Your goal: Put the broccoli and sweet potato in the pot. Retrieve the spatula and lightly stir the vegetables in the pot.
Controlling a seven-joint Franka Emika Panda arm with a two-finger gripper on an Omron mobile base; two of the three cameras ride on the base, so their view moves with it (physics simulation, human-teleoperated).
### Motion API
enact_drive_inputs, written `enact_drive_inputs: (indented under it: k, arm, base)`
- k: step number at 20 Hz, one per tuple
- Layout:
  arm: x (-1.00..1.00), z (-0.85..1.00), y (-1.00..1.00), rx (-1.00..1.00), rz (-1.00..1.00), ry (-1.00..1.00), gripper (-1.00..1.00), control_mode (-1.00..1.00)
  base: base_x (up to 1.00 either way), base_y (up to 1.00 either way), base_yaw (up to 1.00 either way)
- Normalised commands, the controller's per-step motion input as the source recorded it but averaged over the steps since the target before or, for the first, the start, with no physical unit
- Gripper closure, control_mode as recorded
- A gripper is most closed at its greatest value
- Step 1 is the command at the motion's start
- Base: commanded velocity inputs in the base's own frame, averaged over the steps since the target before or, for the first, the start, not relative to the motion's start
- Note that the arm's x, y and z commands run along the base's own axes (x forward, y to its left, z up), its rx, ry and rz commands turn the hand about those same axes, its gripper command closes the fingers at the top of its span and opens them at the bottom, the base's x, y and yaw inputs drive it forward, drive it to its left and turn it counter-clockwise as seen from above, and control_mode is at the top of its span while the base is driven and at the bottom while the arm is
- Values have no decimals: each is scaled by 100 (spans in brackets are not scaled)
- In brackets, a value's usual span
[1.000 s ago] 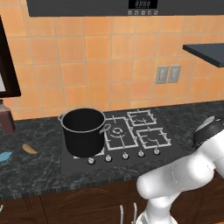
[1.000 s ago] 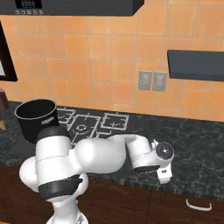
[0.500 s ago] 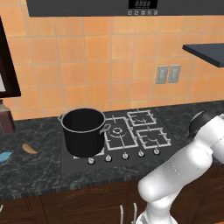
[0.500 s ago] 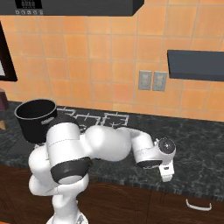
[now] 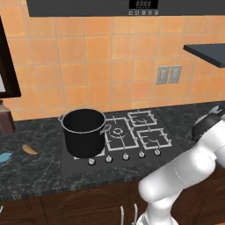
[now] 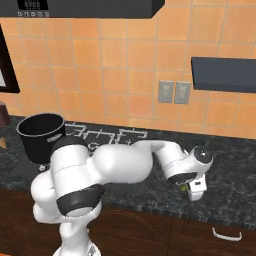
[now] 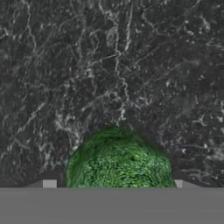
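Note:
The broccoli (image 7: 117, 162), a dark green lumpy piece, lies on the black speckled counter right of the stove, and a sliver of the broccoli (image 6: 183, 188) shows under my hand. My gripper (image 7: 113, 184) points down over it, with one fingertip (image 7: 49, 183) on each side and a narrow gap left. In the right base view my gripper (image 6: 193, 192) is low at the counter. The black pot (image 5: 83, 131) stands on the stove's front left burner. Left of it lie the sweet potato (image 5: 30, 149) and the light blue spatula (image 5: 4, 157).
A cooktop (image 5: 132, 134) with a row of front knobs lies between the pot and my arm. An amber bottle (image 5: 5, 121) stands at the far left by the wall. A dark shelf (image 6: 222, 74) hangs on the tiled wall above the right counter.
My arm has stretched further right and the hand has settled low over the broccoli. The fingers have drawn in somewhat around it.

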Motion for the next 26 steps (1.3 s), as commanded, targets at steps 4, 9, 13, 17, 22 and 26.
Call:
enact_drive_inputs:
  k: [4,9,13,17,22,26]
  arm:
    - [0,89,57,5,4,0,100,-100]
    - [0,84,95,1,15,10,100,-100]
    - [-1,42,100,-1,26,6,100,-100]
    - [-19,24,100,-4,29,0,100,-100]
    - [-25,44,100,-2,28,-3,100,-100]
    - [-11,71,100,-6,19,-13,100,-100]
  base:
    - [0,0,0]
    - [0,0,0]
    - [0,0,0]
    - [0,0,0]
    - [0,0,0]
    - [0,0,0]
